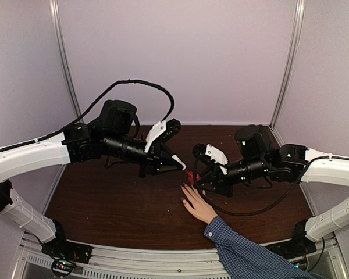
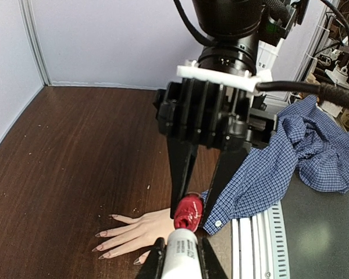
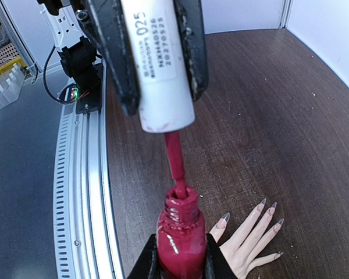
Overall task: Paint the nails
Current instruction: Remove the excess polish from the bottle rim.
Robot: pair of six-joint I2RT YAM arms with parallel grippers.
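Tabletop of dark brown wood (image 2: 75, 157) carries a light-skinned human hand (image 3: 247, 241), palm down with fingers spread. Its blue checked sleeve (image 2: 250, 180) lies over the ribbed aluminium rail (image 3: 81, 192) at the near edge. The 5 long pointed nails (image 3: 263, 201) are bare greyish pink, near the table's middle. Just far of the fingertips, the right gripper (image 3: 180, 264) clamps a small glass bottle of red polish (image 3: 180, 238). The left gripper (image 2: 180, 258) pinches the white cylindrical cap (image 3: 163, 64), whose red brush stem (image 3: 175, 157) stands in the bottle neck. In the left wrist view, bottle and cap hide part of the hand.
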